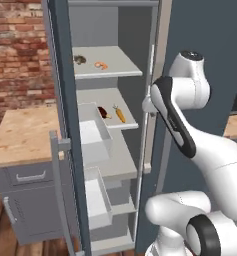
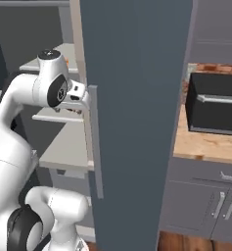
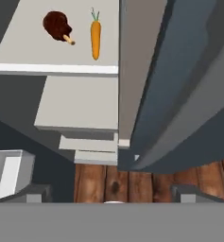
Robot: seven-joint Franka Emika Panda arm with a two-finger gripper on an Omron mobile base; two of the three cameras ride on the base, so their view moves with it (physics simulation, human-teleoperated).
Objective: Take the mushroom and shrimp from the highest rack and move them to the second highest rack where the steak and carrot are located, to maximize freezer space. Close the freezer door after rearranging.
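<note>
Freezer door open, mushroom (image 1: 80,60) and shrimp (image 1: 101,65) untouched on top rack (image 1: 121,68), steak (image 3: 56,26) and carrot (image 3: 95,39) at my 12 o'clock below, my claw (image 3: 111,194) released, empty, lining up.

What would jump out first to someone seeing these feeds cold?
The open freezer, shelves bare but for four small foods: mushroom and shrimp on the top rack, steak and carrot on the one below. Then the white arm bent at the door's edge, its end effector open and empty.
</note>
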